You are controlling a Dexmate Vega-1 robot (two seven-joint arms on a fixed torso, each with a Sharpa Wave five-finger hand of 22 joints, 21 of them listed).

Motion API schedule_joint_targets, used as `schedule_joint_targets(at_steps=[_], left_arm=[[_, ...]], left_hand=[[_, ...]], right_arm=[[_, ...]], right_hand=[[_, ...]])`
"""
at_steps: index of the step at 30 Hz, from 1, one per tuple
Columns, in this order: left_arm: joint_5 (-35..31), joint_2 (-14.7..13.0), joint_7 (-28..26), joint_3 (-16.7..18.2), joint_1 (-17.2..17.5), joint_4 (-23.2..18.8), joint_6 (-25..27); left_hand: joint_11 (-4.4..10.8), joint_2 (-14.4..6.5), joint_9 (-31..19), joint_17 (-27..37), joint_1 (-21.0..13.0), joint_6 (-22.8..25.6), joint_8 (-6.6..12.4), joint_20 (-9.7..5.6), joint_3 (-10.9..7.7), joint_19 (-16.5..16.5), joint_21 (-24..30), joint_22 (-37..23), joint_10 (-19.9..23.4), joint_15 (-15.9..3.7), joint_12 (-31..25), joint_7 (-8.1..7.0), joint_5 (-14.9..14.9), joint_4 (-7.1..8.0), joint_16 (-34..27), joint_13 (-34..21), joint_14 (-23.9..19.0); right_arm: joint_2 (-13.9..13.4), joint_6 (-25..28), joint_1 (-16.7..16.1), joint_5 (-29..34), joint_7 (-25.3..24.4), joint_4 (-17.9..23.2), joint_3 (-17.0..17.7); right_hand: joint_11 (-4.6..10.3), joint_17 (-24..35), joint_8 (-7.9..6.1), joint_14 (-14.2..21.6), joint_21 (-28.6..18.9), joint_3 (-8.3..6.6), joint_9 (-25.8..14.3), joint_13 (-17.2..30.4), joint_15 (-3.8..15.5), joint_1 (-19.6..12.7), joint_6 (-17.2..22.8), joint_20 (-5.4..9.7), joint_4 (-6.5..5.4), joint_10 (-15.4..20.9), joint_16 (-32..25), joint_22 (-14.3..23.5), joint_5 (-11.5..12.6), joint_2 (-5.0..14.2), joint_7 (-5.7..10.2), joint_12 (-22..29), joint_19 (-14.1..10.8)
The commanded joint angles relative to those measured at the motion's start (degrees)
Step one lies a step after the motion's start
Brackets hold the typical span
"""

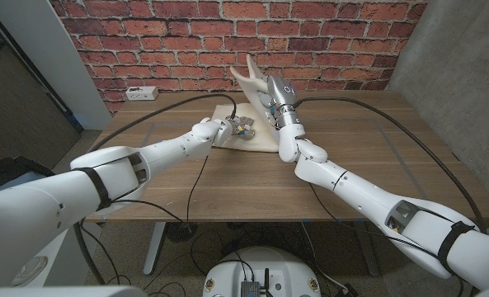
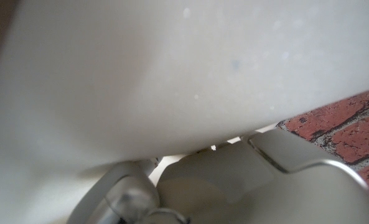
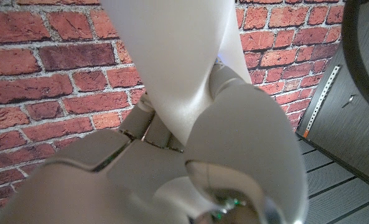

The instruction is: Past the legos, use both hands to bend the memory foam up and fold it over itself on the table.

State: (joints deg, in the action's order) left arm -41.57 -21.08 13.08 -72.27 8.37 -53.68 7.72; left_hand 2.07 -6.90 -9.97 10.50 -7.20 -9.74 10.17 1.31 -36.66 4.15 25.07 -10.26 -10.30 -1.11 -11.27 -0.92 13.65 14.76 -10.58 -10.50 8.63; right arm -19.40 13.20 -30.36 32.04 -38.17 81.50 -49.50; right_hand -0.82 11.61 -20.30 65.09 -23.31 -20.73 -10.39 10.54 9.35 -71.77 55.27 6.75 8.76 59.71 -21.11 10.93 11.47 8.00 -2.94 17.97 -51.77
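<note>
A: Item: memory foam [image 1: 255, 107], cream sheet, far middle of the desk [image 1: 343, 157]. One end is raised and curling.

B: Holders?

A: Our right hand [image 1: 279, 101] grips the lifted end. Our left hand [image 1: 219, 128] sits at the flat part of the sheet; its grip we cannot tell.

B: Step?

A: We judge the bend-up is under way. Next we need to carry the raised end over and lay it down.
</note>
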Motion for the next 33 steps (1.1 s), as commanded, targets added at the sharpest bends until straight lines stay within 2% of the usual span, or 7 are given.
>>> schedule_joint_targets(at_steps=[1,11,12,15,24,33], left_arm=[[0.4,-0.1,2.4,-0.2,-0.2,0.5,0.1],[0.6,-0.5,2.7,-0.1,0.0,-0.2,0.5],[0.6,-0.7,2.8,-0.1,0.0,-0.5,0.6],[0.6,-1.0,3.1,0.1,0.2,-1.2,1.0],[0.2,-2.1,4.0,0.5,0.6,-3.2,1.9],[-0.3,-3.1,5.1,1.0,1.0,-5.3,3.2]], left_hand=[[0.02,-5.1,-0.3,0.1,-0.5,0.0,0.41,-0.68,-4.84,-0.5,0.4,-0.3,-0.7,0.05,-0.3,-0.29,-0.3,-4.36,-0.4,-0.3,0.2],[-0.04,-5.1,-0.3,0.2,-0.5,0.0,0.43,-0.67,-5.05,-0.6,0.3,-0.3,-0.7,0.07,-0.3,-0.31,-0.7,-4.30,-0.5,-0.3,0.2],[-0.03,-5.1,-0.4,0.2,-0.5,0.0,0.42,-0.67,-5.08,-0.6,0.3,-0.3,-0.7,0.07,-0.3,-0.33,-0.7,-4.29,-0.5,-0.3,0.3],[-0.01,-5.1,-0.4,0.2,-0.5,0.0,0.44,-0.71,-5.13,-0.6,0.3,-0.3,-0.7,-0.03,-0.3,-0.30,-0.8,-4.28,-0.5,-0.3,0.3],[-0.01,-5.1,-0.4,0.2,-0.5,0.1,0.47,-0.66,-5.27,-0.6,0.3,-0.4,-0.6,0.08,-0.4,-0.30,-1.1,-4.25,-0.5,-0.3,0.3],[0.00,-5.0,-0.4,0.3,-0.4,0.6,0.67,-0.62,-5.41,-0.8,0.3,-0.4,-0.1,-0.07,-0.6,-0.34,-1.4,-4.21,-0.8,-0.3,-0.2]], right_arm=[[1.3,-3.2,0.8,-4.2,3.2,-2.2,0.2],[2.1,-4.2,1.7,-6.6,5.5,-3.9,0.1],[2.2,-4.4,1.7,-7.3,6.1,-3.9,0.3],[2.4,-4.9,1.9,-8.6,7.1,-4.2,0.5],[2.6,-6.0,2.5,-12.9,11.8,-4.7,1.1],[2.8,-4.2,3.1,-13.7,13.7,-4.6,0.6]], right_hand=[[-1.83,0.2,0.32,0.5,-0.5,-0.14,-0.2,0.2,1.08,0.0,0.9,-0.07,-0.05,2.1,0.0,0.0,0.3,0.79,0.12,-0.3,0.1],[-1.97,0.3,0.73,0.6,-0.7,-0.18,-0.3,0.3,1.01,0.0,1.0,-0.02,0.03,2.3,0.2,0.0,0.4,0.80,0.06,-0.8,0.1],[-2.27,0.4,0.78,0.6,-0.7,-0.14,-0.3,0.3,0.99,0.0,1.0,-0.01,0.00,2.3,0.2,0.0,0.4,0.83,0.06,-0.9,0.2],[-1.65,0.3,0.97,0.6,-0.8,-0.22,-0.3,0.3,0.91,0.0,1.0,0.00,0.02,2.3,0.3,0.0,0.4,0.88,0.02,-1.2,0.2],[-2.16,0.5,1.40,0.5,-1.2,-0.27,-0.3,0.3,0.80,-0.3,1.0,0.09,0.21,2.3,0.4,0.0,0.4,0.93,-0.08,-1.7,-0.1],[-1.84,0.4,1.70,1.3,-1.4,-0.37,-0.3,0.4,0.65,-0.4,1.2,0.05,0.24,2.6,0.3,0.0,0.5,0.91,-0.37,-2.1,0.0]])
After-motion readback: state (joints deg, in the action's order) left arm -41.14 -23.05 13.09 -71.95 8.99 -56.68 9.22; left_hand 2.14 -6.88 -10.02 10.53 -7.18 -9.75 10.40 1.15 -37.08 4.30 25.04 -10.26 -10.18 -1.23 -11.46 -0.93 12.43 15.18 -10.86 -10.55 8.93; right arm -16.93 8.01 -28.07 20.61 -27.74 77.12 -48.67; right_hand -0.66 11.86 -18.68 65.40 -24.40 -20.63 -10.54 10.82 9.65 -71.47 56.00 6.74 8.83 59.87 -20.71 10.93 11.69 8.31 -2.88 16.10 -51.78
